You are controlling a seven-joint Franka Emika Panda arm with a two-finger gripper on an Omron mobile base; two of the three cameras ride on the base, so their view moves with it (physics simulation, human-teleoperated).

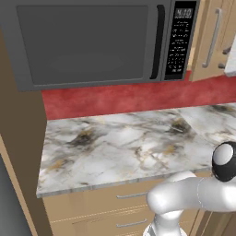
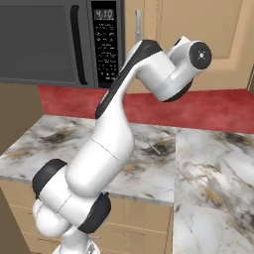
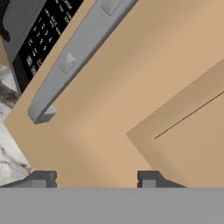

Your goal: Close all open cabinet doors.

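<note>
Hanging at the left above the marble counter: the black microwave, its keypad facing the right side. Standing just beside it, to the right: the cabinet door, seemingly swinging a little out from the wall, with its silver bar handle running down the edge nearest the microwave. Hovering close to that door's flat face in the hand view: the gripper, tips standing apart and clasping nothing, the handle lying up and to their left. Judging by this, lining up to push this door shut. Next, probably pressing on the flat wood beside the handle, following the hinge arc, watching for the tips sliding off before the door is sitting flush.
</note>
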